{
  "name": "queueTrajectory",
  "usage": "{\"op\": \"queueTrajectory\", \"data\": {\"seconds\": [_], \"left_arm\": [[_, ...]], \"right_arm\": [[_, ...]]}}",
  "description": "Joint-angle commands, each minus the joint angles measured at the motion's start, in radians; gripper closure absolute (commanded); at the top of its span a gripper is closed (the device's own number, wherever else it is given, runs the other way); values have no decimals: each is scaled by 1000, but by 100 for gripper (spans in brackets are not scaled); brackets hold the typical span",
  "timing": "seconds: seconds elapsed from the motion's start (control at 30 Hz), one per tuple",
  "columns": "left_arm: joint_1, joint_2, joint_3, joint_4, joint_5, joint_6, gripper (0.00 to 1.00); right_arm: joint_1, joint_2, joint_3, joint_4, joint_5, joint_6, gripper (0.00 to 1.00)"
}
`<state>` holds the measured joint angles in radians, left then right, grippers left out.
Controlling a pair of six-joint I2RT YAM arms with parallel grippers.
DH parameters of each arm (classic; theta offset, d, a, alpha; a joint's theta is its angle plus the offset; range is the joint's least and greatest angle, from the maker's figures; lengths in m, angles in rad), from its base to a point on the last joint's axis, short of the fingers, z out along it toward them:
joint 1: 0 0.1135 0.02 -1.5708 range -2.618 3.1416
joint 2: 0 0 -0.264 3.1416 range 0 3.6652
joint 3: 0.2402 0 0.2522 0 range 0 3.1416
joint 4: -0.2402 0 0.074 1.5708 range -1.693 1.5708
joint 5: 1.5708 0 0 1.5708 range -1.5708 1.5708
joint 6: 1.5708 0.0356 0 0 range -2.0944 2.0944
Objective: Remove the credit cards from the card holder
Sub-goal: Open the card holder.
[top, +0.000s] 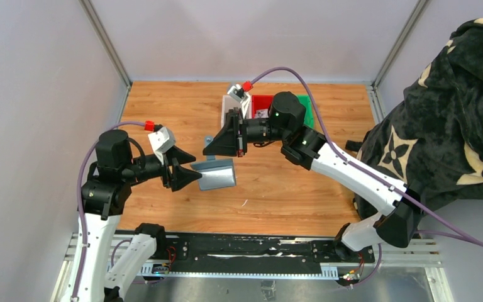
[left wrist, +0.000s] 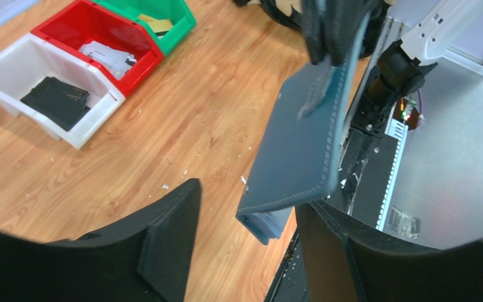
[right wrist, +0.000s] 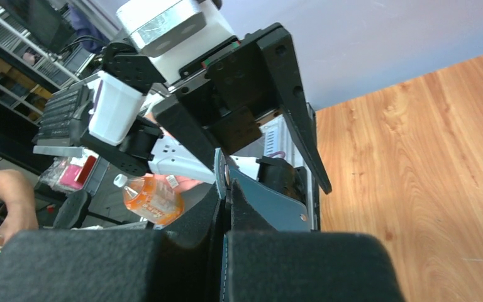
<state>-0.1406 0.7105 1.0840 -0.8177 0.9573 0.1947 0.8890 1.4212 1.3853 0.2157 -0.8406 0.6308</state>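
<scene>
Holder position: the card holder hangs in the air above the table, between the two arms and not resting on the wood. Your right fingers are pressed together on its upper part. The right wrist view shows teal material pinched in the seam between them. Judgement: you hold it from the top so the rest hangs free as a panel, offering a face and the lower edge to the other arm.

Left side: your left fingers stand apart, one on each side of the hanging panel, and nothing is clamped there. The panel's lower corner sits just beside the finger on the right of the left wrist view. I cannot tell whether it touches.

Credit cards: no card face shows clear of the holder in any view. From above the panel reads pale grey-blue, and I cannot tell whether that is lining or a card. Judgement: the cards are not yet out, and the step in hand is getting a second grip.

Next move, judged: close the left fingers on a card edge or the free flap only. If they close on the whole panel, both arms pull on the same piece. Risk: on a single pinch the holder may swing or slip.

Background: a white bin holding black cards, a red bin and a green bin sit on the table, well apart from the work.
</scene>
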Motion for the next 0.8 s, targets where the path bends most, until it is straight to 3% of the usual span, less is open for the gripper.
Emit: {"op": "queueTrajectory", "data": {"seconds": [0.0,0.2,0.33,0.43,0.47,0.5,0.63,0.77], "left_arm": [[1,-15,-12,75,20,-13,41],[1,4,-30,75,130,-77,52],[1,7,-22,74,149,-79,78],[1,16,-14,74,182,-99,92],[1,19,-9,74,187,-109,99],[1,21,-7,75,190,-119,100],[1,37,7,127,230,-247,100],[1,59,26,201,271,-405,100]], "right_arm": [[32,1,50,26,-34,19,100],[53,24,75,62,-42,51,100],[61,35,84,68,-41,57,100],[62,49,91,72,-47,66,100],[60,50,92,59,-45,55,97],[56,46,90,43,-39,44,94],[-1,-13,12,47,-55,15,61],[-84,-122,-139,52,-95,-56,44]]}}
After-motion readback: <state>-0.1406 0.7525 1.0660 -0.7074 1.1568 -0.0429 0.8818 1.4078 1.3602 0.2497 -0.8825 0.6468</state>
